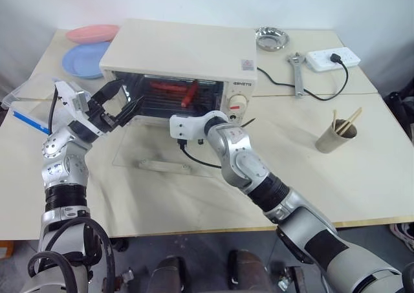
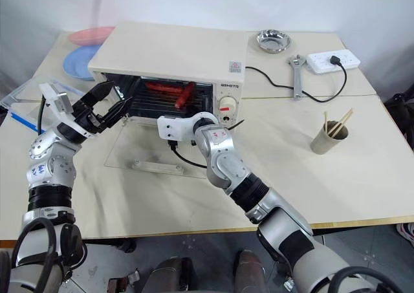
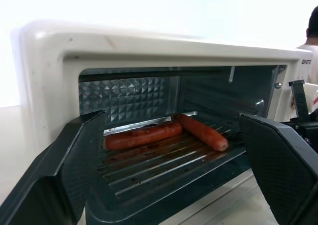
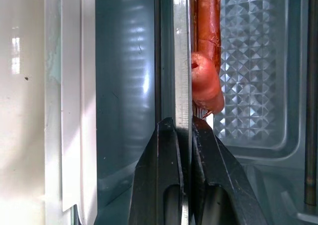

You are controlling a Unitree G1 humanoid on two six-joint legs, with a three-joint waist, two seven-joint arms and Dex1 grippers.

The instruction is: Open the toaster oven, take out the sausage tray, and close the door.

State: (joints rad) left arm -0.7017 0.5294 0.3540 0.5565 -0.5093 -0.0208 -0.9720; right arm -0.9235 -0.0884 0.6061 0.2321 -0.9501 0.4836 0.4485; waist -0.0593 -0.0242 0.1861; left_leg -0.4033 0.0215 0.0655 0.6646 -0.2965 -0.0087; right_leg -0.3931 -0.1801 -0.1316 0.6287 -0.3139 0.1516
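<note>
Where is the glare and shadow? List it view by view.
Left wrist view: the backdrop above the oven is washed out white, its cavity dim. Right wrist view: bright streaks glint on the tray rim held by the right pincer. Eye views: even light, soft shadows on the table.

The right gripper (image 4: 185,130) hides inside the toaster oven (image 1: 187,54) behind its own wrist.

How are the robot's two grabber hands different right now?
The left gripper has its fingers spread wide and holds nothing; the right gripper is pinched shut on the sausage tray. The left waits just outside the toaster oven; the right reaches in at the tray's edge. Both have black fingers.
</note>
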